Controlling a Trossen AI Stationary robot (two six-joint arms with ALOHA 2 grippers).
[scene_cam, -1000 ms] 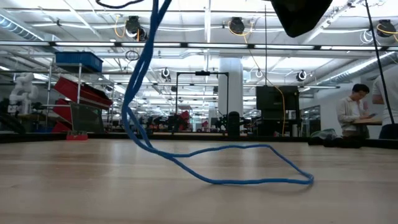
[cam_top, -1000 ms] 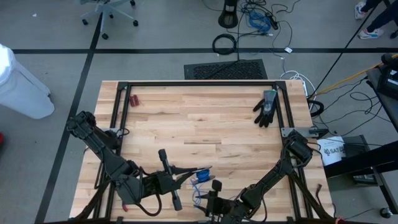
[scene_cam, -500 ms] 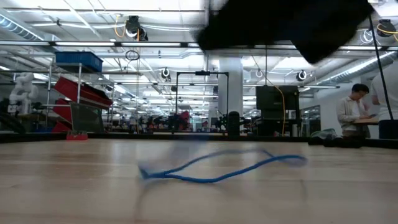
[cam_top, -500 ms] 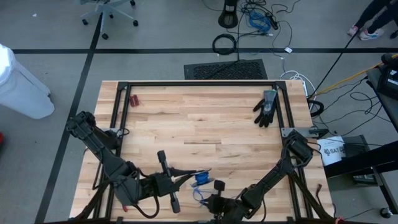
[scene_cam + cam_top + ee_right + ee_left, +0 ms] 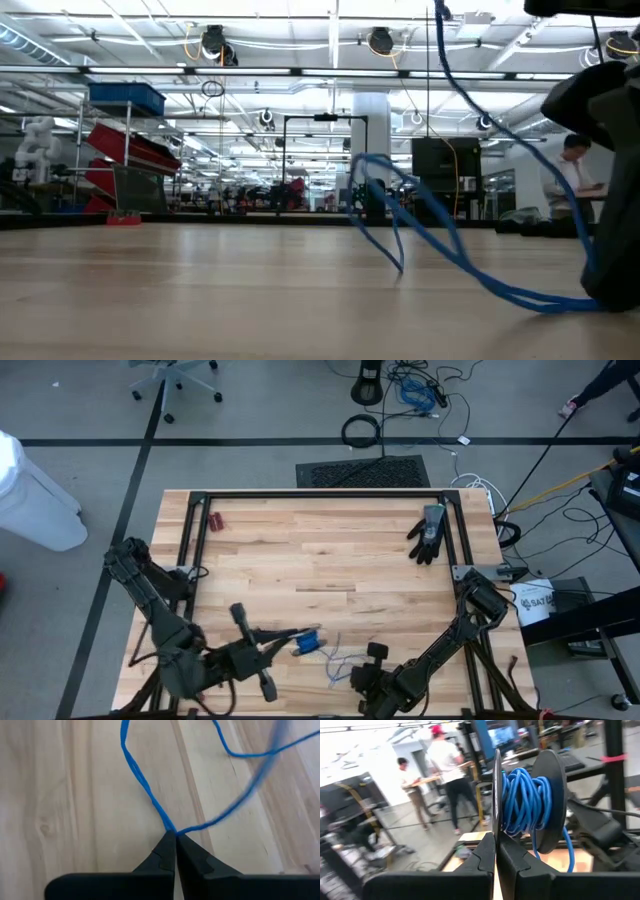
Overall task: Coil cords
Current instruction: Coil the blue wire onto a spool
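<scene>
Pinching the blue cord (image 5: 150, 795) at its tips, right claw (image 5: 175, 837) clenched, loops trailing beyond.

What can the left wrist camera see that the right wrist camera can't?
Only the left wrist view shows the spool, a dark reel wound with blue cord and held on edge by the shut left gripper, with people standing in the room behind. Only the right wrist view shows the right gripper shut on a loose run of the cord just above the wooden table. Both show the same blue cord and a pair of closed dark fingers.
</scene>
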